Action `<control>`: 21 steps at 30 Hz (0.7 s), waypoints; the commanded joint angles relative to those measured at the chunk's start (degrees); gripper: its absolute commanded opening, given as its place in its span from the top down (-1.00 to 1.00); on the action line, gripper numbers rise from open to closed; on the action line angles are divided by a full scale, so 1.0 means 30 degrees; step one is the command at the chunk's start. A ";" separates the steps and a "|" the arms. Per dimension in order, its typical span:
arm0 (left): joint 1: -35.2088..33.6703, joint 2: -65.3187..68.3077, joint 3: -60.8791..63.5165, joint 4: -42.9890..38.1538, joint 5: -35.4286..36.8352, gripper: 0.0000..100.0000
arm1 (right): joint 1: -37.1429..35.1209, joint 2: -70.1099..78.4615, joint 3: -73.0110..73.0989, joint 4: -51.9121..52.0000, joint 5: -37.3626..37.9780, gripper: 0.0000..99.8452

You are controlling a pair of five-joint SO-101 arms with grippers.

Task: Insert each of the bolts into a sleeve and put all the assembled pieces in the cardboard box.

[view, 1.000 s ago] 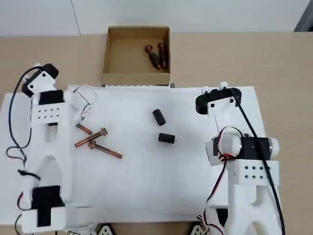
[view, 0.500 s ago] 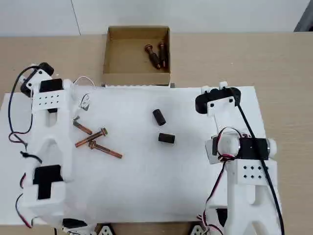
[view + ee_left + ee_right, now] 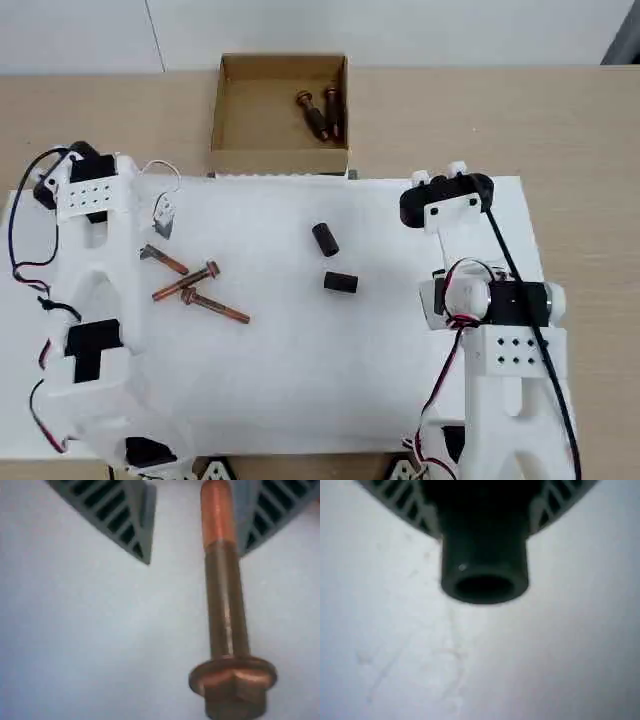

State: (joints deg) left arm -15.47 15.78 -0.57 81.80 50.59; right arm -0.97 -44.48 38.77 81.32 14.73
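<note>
Obs: left end effector wide apart, bolt shank beside one finger (unclamped); right end effector grips black sleeve.

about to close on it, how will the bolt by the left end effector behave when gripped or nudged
Likely rigid and heavy for its size: the bolt looks like solid coppery metal. Its smooth round shank could slip or roll. The wide flanged head would probably make it swing in an arc rather than roll straight.
</note>
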 commanded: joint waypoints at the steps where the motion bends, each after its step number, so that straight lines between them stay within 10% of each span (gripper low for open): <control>1: -0.0527 -0.0176 -0.0777 0.0176 0.0088 0.77 | 0.0132 -0.0249 -0.0117 -0.0337 -0.0029 0.99; 21: -0.1114 0.2579 -0.0806 -0.1553 -0.0322 0.78 | 0.0132 -0.0366 -0.0117 -0.0190 -0.0059 0.99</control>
State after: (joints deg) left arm -18.46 23.34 -0.84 78.02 49.98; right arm -0.79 -44.48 38.77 81.32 14.73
